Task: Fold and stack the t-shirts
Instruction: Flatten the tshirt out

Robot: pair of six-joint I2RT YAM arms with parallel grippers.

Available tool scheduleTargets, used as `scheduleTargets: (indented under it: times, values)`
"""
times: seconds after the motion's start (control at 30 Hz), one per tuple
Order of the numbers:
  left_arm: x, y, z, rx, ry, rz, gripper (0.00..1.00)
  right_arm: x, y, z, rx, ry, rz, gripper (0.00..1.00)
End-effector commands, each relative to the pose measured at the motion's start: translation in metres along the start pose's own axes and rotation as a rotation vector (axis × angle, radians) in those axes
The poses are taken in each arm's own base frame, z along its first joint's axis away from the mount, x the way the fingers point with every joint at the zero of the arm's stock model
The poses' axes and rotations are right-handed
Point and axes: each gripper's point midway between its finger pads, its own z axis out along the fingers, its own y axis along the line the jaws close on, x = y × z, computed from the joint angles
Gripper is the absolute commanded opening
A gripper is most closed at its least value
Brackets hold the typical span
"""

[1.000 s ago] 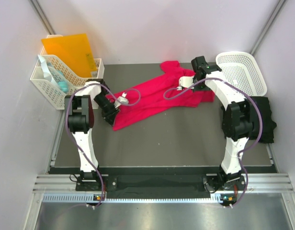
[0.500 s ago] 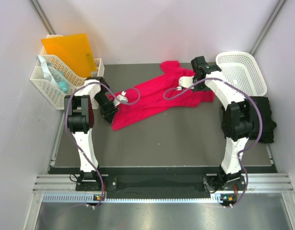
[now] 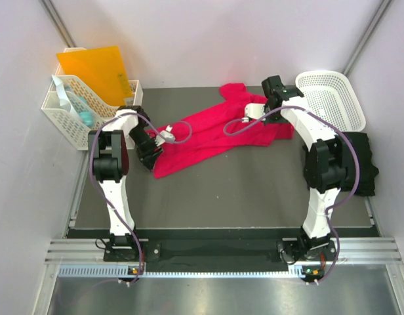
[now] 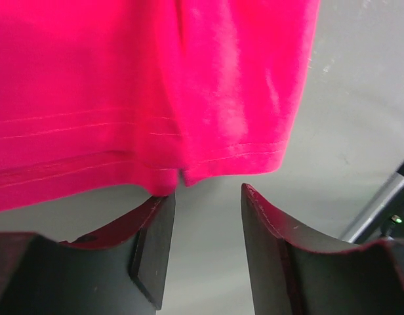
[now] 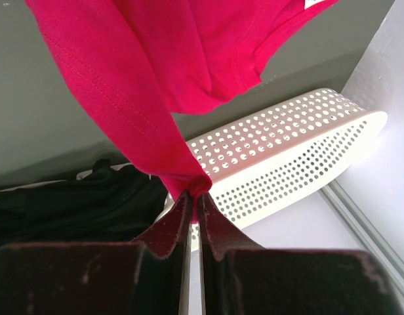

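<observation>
1. Red shirt (image 3: 208,134): unfolded and rumpled, strung diagonally across the far half of the bench (image 3: 222,197), from 9 o'clock up toward 1 o'clock.
2. Right claw (image 5: 192,197): clamped tight on a pinch of the red shirt at its 1 o'clock end, with the cloth draping away from it.
3. Left claw (image 4: 206,197): jaws apart, just short of the hem corner at the 9 o'clock end, nothing gripped.
4. Black shirt (image 3: 363,164): loose heap at 3 o'clock, at the bench edge, just on the near side of the basket (image 3: 330,98). No claw is on it.
5. Judgement: early stage. No fold made, no stack begun. Left to do: flatten and fold red, fold black, stack both.
</observation>
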Motion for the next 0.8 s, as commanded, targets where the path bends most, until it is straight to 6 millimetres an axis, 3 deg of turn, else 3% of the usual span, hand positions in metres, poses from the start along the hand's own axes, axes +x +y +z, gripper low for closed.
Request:
scheduleTargets:
  times: [0.0,0.2,0.57,0.77]
  values:
    - [-0.015,0.019,-0.002,-0.040,-0.047,0.039,0.50,-0.004,-0.015,-0.010,0.044,-0.006,-0.002,0.03]
    - [-0.019,0.019,0.002,-0.017,-0.057,0.050,0.50,-0.005,-0.015,-0.008,0.040,-0.005,-0.002,0.03]
    - [-0.018,-0.004,0.026,0.091,-0.028,0.067,0.48,-0.006,-0.017,-0.007,0.040,-0.005,0.000,0.03]
    - [-0.012,0.000,0.035,0.069,-0.005,0.059,0.46,-0.006,-0.019,-0.007,0.043,-0.005,0.000,0.03]
